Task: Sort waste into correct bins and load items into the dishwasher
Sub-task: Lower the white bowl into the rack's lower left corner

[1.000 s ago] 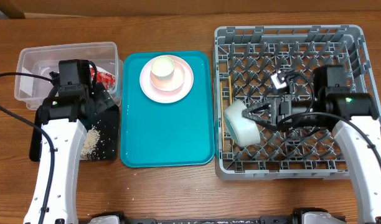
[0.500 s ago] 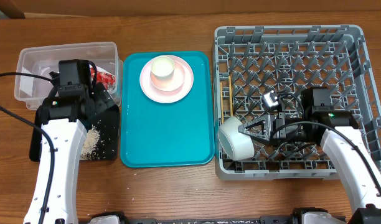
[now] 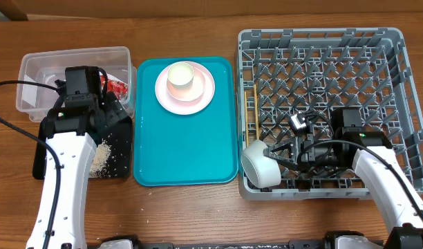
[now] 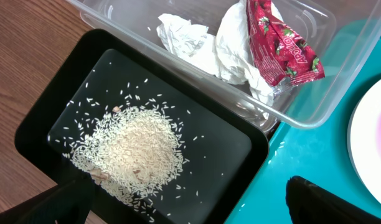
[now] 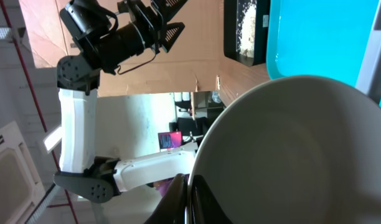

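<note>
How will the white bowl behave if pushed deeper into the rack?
The white bowl looks rigid and glossy, so it may slip in the right gripper. Tilted on edge at the rack wall, it could roll or tip.

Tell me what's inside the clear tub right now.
A crumpled white napkin and a red snack wrapper lie in the clear tub. From overhead, the left arm covers its middle, so anything beneath is unseen.

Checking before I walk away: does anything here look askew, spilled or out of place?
The white bowl is tipped on its side in the dish rack's near-left corner, pinched by the right end effector, seemingly overlapping the rack wall. The rice sits mostly inside the black tray, with a few grains on the blue tray.
</note>
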You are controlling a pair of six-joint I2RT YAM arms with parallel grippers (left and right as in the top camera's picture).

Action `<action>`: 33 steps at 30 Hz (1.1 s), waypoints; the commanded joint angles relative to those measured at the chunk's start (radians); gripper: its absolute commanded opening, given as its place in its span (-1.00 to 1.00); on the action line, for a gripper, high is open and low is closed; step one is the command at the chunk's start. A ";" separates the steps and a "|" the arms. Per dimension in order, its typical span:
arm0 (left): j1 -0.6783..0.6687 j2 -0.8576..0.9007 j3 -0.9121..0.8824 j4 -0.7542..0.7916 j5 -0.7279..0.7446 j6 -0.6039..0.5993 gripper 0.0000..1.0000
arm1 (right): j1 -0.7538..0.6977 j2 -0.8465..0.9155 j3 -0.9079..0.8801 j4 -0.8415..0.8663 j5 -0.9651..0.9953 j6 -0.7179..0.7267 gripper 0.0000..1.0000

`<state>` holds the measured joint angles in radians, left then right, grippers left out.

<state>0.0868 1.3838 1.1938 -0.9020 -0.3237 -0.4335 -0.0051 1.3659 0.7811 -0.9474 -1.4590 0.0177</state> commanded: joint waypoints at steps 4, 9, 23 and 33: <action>0.003 -0.010 0.011 0.001 0.011 0.011 0.99 | -0.003 -0.013 -0.010 0.027 0.020 -0.014 -0.92; 0.003 -0.010 0.011 0.001 0.011 0.011 1.00 | -0.003 -0.013 -0.010 0.019 0.032 0.027 -0.92; 0.003 -0.010 0.011 0.001 0.010 0.011 1.00 | -0.003 -0.013 -0.010 0.034 0.270 0.069 -0.92; 0.003 -0.010 0.011 0.001 0.011 0.011 1.00 | -0.004 -0.014 -0.009 0.084 0.554 0.118 -0.92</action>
<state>0.0868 1.3838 1.1938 -0.9016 -0.3233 -0.4335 -0.0147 1.3483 0.7815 -0.8639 -1.1355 0.1532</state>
